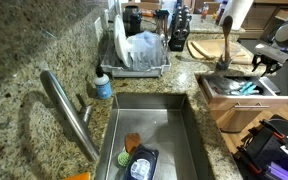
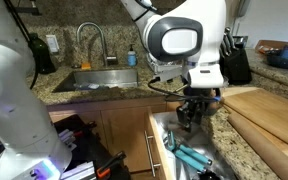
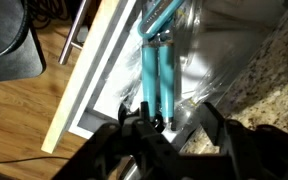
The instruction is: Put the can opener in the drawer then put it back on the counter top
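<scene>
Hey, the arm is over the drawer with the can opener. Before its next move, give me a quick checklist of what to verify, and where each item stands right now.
1. The can opener lies fully inside the drawer: ok.
2. The claw is spread wider than the teal handles: ok.
3. The claw is clear of the can opener, with no contact: cannot tell. In the wrist view one finger sits very close to the tool's near end.
4. The drawer is pulled out far enough for the claw to rise straight up: ok.
5. There is bare counter top beside the drawer for setting the tool back: ok.
</scene>
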